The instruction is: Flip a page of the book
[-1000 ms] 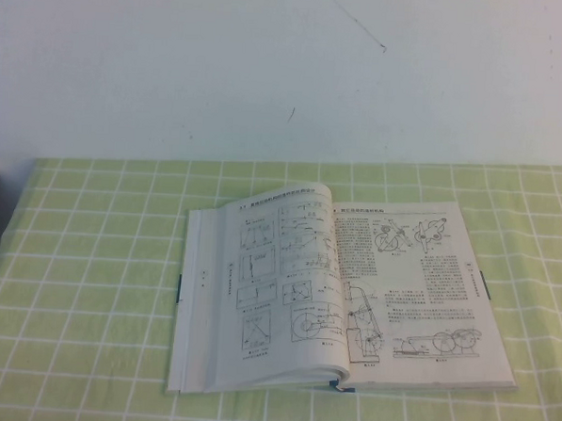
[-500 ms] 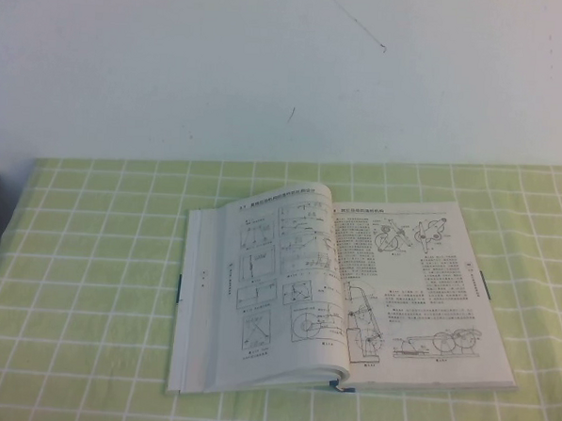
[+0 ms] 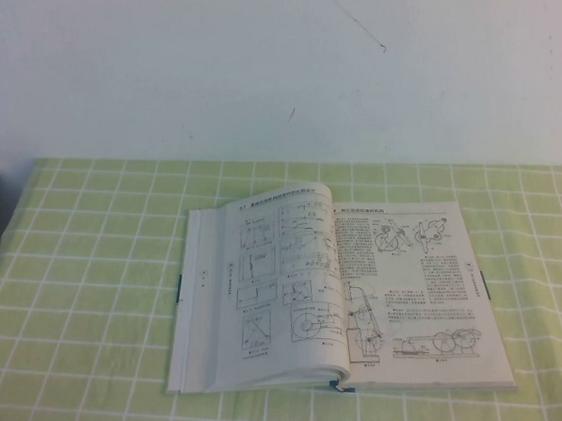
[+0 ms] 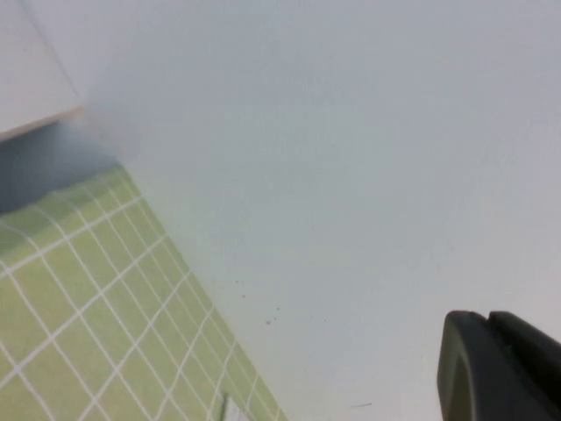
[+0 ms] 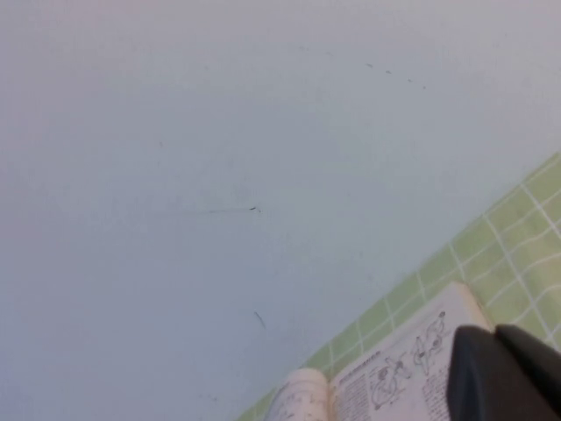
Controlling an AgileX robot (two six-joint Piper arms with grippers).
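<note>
- Nothing has moved since the earlier high views: book, pages and cloth sit exactly as before, and neither arm has entered that view.
- Book lies open and flat on the green checked tablecloth, a little toward 4 o'clock of the cloth's centre, spine running roughly 12 to 6.
- Page to be turned, as I judge it, is the leaf at 3 o'clock of the spine, with gear and machine drawings; it lies flat, no corner lifted.
- Thick stack at 9 o'clock of the spine bulges up beside the gutter; a thin dark cover edge shows at 6 o'clock.
- Right gripper: dark fingertips closed together, holding nothing, raised off the table with the book's far corner just beyond it.
- Left gripper: dark tips pressed together, empty, up, far back from the pale wall, well apart from the book.
- Progress, judged: not started. Approach, lifting the leaf's edge, carrying it across the spine and letting go all remain.
</note>
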